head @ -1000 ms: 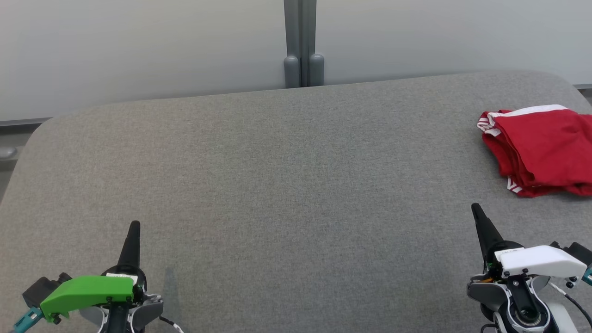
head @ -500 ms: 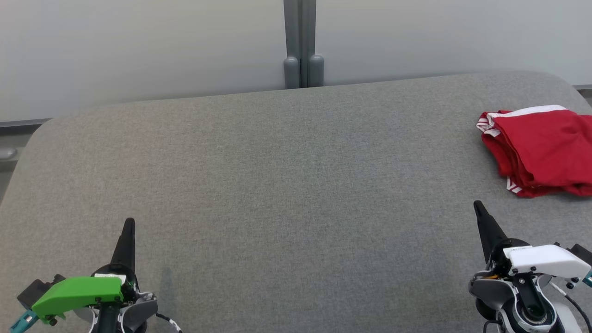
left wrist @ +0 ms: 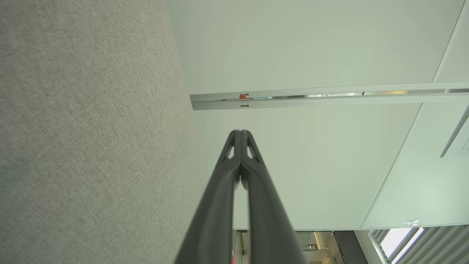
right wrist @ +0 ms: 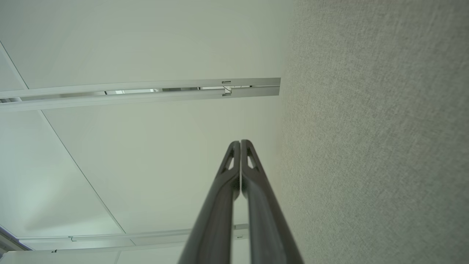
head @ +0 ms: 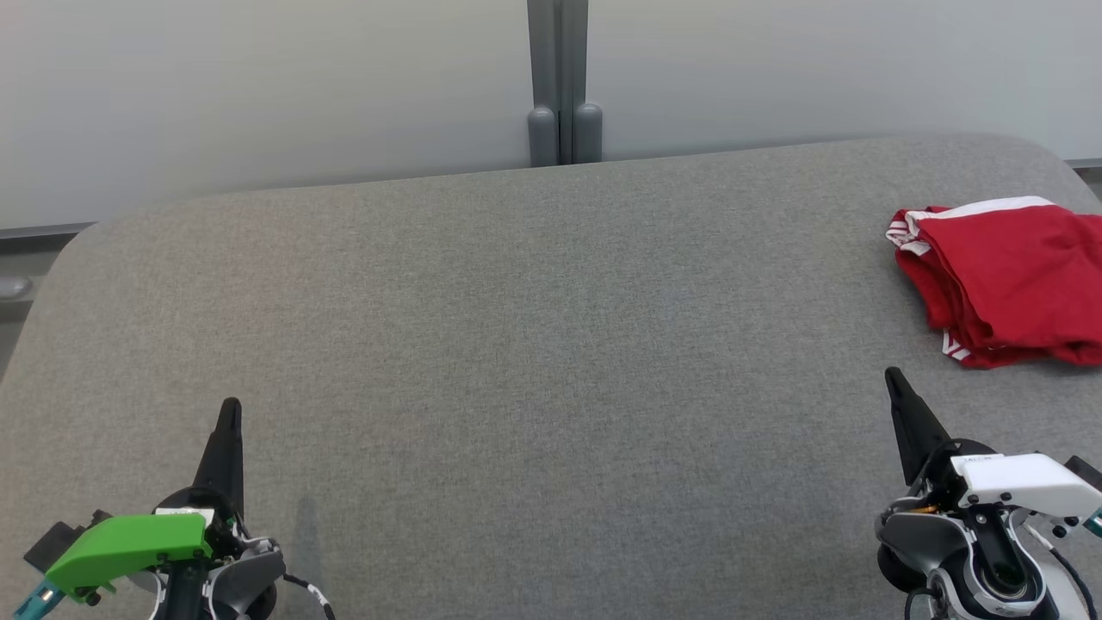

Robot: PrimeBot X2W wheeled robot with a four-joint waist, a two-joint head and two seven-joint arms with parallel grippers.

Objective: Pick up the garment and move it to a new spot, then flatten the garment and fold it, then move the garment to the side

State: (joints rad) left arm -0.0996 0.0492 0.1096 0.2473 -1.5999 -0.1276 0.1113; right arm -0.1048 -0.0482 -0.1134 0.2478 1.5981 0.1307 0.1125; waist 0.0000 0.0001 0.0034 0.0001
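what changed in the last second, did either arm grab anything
The left gripper drifted slightly toward the robot's left and the right gripper slightly toward its right, with both grippers rising slightly in the head view. Nothing was grabbed or let go, and both grippers are shut and empty. The red garment stayed folded at the right of the grey table.

Garment (head: 1012,280) cropped at right edge

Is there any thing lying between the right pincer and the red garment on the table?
Nothing visible does. Only bare grey table lies between the shut right pincer and the red garment, which rests a little beyond the pincer's tip, near the table's right edge.
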